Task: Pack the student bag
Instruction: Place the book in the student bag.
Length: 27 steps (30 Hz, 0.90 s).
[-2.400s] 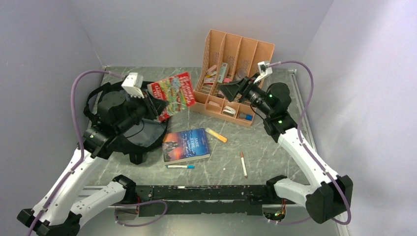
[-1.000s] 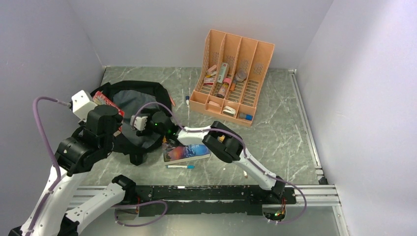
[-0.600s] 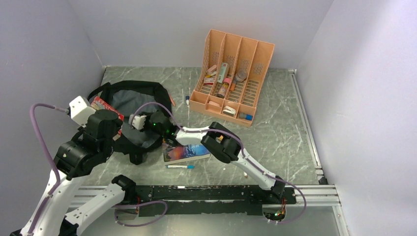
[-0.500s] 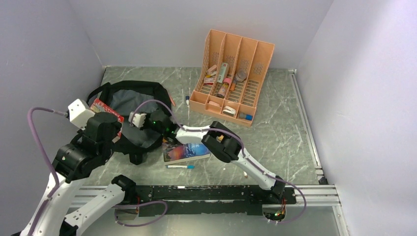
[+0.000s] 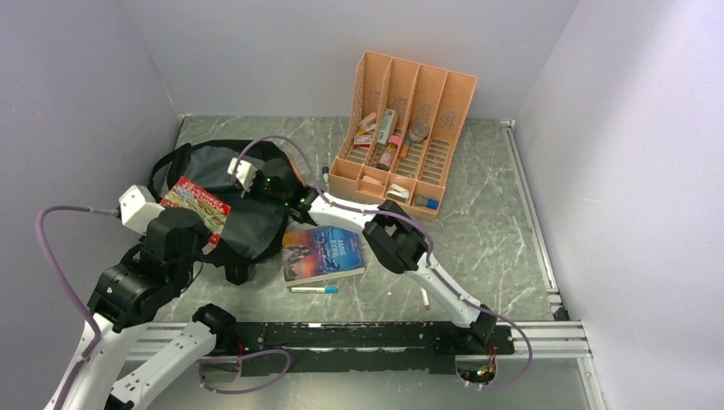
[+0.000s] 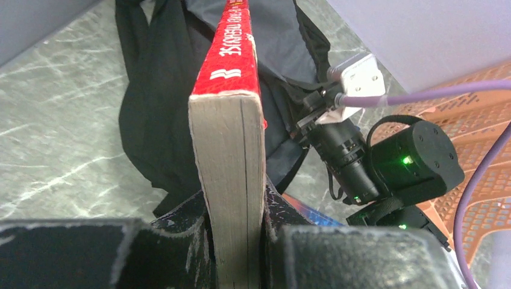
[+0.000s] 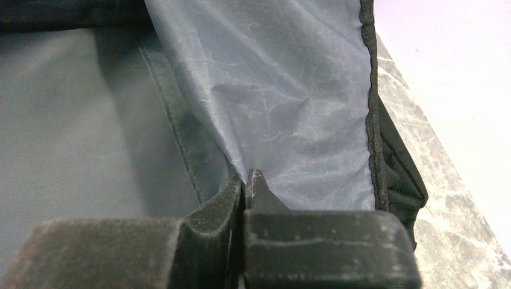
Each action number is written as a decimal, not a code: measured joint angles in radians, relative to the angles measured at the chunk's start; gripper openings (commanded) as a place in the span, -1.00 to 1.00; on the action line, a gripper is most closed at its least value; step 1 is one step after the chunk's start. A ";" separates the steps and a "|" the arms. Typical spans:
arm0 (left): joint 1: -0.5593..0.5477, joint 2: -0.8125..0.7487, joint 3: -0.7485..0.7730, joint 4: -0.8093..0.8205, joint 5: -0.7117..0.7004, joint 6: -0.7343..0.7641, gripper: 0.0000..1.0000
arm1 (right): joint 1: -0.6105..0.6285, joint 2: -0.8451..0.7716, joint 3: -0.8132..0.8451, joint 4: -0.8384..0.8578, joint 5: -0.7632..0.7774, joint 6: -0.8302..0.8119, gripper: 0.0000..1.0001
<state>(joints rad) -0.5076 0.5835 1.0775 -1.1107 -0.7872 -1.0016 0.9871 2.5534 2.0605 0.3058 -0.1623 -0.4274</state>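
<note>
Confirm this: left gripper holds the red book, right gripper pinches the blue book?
No. The right gripper pinches the student bag's grey lining, not the blue book, as the right wrist view shows. The left gripper does hold the red book.

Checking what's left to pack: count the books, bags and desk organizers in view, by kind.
Books: 2, the red book and the blue book
Bags: 1, the student bag
Desk organizers: 1, the orange desk organizer
Total: 4
</note>
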 measured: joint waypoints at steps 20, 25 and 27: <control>0.000 0.066 -0.100 0.094 0.071 -0.144 -0.90 | -0.039 -0.011 0.139 -0.134 -0.022 0.100 -1.00; 0.000 0.058 -0.159 0.172 0.031 -0.235 -0.90 | -0.048 -0.027 0.139 -0.132 -0.021 0.148 -1.00; 0.000 0.051 -0.196 0.203 0.019 -0.267 -0.90 | -0.050 -0.036 0.139 -0.132 -0.018 0.163 -1.00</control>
<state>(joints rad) -0.5076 0.6342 0.8814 -0.9073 -0.7685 -1.2682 0.9375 2.5175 2.1994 0.1741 -0.1806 -0.2646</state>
